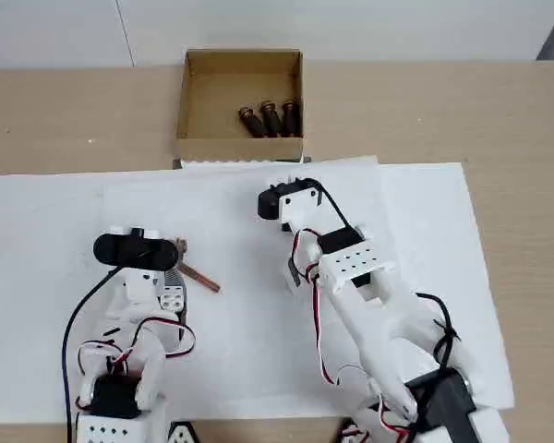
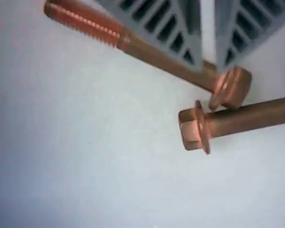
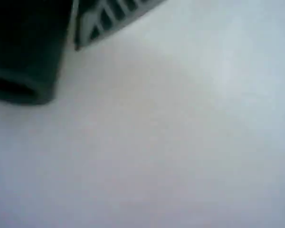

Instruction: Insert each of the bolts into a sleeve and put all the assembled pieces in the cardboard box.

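A: Starting with high view. Seeing what?

B: Seeing cardboard box (image 1: 222, 148) sitting on table (image 1: 517, 120) at far side, just past white paper (image 1: 55, 212). Counting three assembled pieces (image 1: 270, 118) lying side by side inside, toward right half, near front wall. Spotting left arm (image 1: 134, 369) at near left, ending over white paper, with bolt A (image 1: 201, 278) lying aslant on sheet right at arm's tip. Spotting right arm (image 1: 379, 314) crossing sheet from near right, ending mid-sheet, near box front but apart from it.

A: Moving to left wrist view. Clamping anything?

B: Seeing left gripper (image 2: 209, 61) holding nothing, tips just over bolt A's shank, just behind head, jaws standing nearly together. Seeing threaded end pointing away from tips. Noting bolt B (image 2: 237, 121) lying loose on sheet, outside jaws, head just beside bolt A's head. Not managing to tell touching or apart.

A: Going to right wrist view. Holding sleeve?

B: Seeing dark sleeve (image 3: 21, 47) directly beside grey ribbed part of right gripper (image 3: 85, 33), white paper spreading beneath both. Not managing to tell clamped or released. Not managing to tell sleeve resting on sheet or hanging above either.
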Controlling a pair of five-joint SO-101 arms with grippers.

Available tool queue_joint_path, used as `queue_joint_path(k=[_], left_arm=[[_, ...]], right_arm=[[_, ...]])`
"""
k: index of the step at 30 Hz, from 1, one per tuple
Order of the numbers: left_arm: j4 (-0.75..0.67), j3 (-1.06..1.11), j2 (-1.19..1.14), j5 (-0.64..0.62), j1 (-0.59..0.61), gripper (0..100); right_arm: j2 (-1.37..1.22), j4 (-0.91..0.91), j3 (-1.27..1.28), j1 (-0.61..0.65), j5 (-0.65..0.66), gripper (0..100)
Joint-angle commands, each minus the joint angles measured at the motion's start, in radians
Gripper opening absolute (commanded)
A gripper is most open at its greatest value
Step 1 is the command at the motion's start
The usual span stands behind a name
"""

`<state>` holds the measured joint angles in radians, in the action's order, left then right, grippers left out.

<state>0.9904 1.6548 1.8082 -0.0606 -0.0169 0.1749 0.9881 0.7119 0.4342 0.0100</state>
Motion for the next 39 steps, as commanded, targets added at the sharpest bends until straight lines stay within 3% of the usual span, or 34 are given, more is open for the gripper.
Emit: queue_joint_path(k=[1, 11, 25, 33, 39], left_arm=[[-0.002, -0.004, 0.009, 0.0, 0.002, 1], [-0.002, -0.004, 0.009, 0.0, 0.002, 1], [0.0, -0.005, 0.009, 0.003, 0.002, 1], [0.005, -0.082, 0.006, 0.006, 0.089, 1], [0.115, -0.24, 0.005, 0.089, 0.133, 1]], right_arm=[[-0.019, -0.031, -0.008, -0.007, 0.011, 0.0], [0.082, -0.008, -0.038, 0.001, 0.011, 0.3], [0.469, 0.363, -0.318, 0.015, 0.003, 0.3], [0.638, 0.441, -0.322, 0.015, -0.115, 0.3], [0.708, 0.542, -0.319, -0.042, -0.193, 0.3]])
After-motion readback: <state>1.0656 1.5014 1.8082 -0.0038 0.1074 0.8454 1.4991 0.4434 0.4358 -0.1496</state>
